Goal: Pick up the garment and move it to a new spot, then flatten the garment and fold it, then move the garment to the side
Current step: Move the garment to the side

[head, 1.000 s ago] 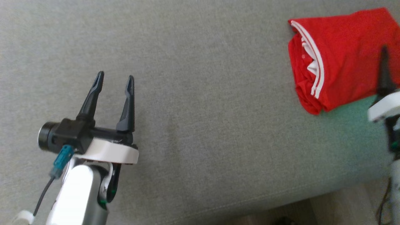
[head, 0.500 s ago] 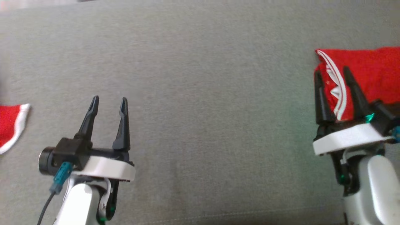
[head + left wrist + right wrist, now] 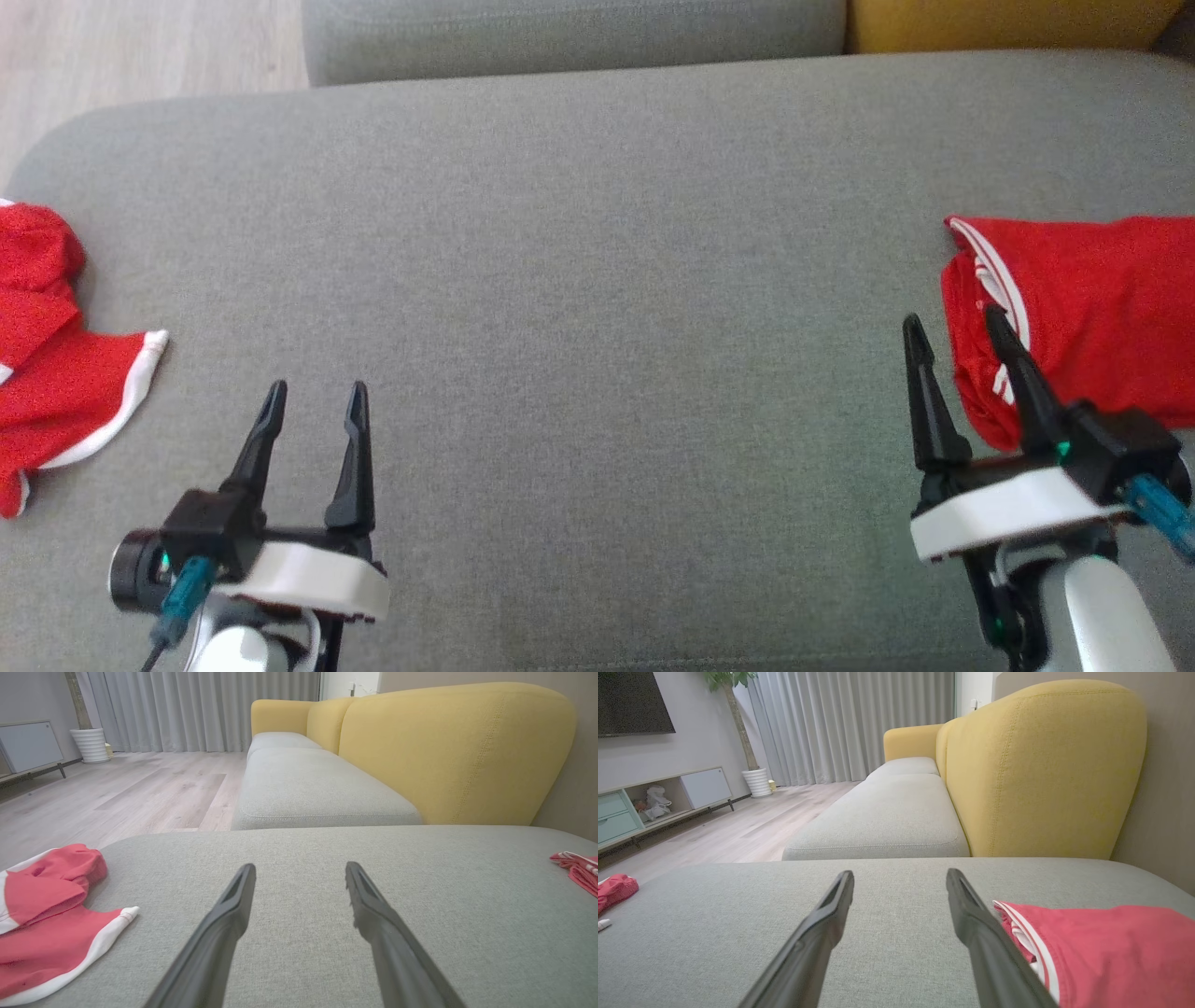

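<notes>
Two red garments with white trim lie on one broad grey cushion (image 3: 597,280), well apart at opposite ends. The folded red garment (image 3: 1092,308) sits at the robot's right as a compact stack, its white-striped edge turned toward the middle of the cushion. The rumpled red garment (image 3: 56,392) lies bunched at the far left, one white-hemmed corner spread flat on the fabric. Two claws are up, one on each arm. The left claw (image 3: 317,387) is released, with both dark fingers spread over bare cushion and nothing between them, near the rumpled garment but apart from it. The right claw (image 3: 950,315) is also released and grasps nothing; its outer finger stands just beside the folded garment's striped edge, and whether it touches the cloth cannot be told. Beyond the cushion run two more grey seat cushions against a yellow sofa back (image 3: 458,751), and one white ribbed pot (image 3: 91,744) stands on the wooden floor (image 3: 140,793) by the grey curtains (image 3: 201,709).
</notes>
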### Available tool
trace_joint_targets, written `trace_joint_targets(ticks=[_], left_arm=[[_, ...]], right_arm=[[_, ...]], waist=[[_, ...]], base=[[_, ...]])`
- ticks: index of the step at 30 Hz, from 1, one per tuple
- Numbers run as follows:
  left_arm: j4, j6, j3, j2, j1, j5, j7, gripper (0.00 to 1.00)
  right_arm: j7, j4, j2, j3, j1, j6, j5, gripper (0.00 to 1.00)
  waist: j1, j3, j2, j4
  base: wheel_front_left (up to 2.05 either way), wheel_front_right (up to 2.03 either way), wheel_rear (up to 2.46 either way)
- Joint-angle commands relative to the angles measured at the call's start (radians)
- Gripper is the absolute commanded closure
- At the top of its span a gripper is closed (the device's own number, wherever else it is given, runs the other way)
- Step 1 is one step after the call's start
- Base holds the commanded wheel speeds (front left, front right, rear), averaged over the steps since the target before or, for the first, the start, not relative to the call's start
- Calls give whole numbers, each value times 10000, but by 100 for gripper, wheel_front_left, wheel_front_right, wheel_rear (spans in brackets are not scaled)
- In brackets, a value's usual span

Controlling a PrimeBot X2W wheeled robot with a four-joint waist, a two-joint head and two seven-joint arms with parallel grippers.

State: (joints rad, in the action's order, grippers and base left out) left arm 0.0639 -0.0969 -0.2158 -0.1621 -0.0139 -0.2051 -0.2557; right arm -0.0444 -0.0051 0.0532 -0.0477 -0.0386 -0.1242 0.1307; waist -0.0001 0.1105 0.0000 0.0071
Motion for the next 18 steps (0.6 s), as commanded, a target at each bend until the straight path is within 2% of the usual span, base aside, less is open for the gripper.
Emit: trace_joint_targets(ticks=[1, 18], left_arm=[[-364, -94, 340, -222, 114, -86, 1, 0], [-521, -320, 243, -312, -722, -199, 186, 0]], right_arm=[[-111, -467, -11, -114, 66, -65, -40, 0], [276, -849, -28, -26, 1057, -65, -58, 0]], waist=[[1, -231, 0, 17], [1, -878, 0, 41]], base=[[0, 0, 0], [0, 0, 0]])
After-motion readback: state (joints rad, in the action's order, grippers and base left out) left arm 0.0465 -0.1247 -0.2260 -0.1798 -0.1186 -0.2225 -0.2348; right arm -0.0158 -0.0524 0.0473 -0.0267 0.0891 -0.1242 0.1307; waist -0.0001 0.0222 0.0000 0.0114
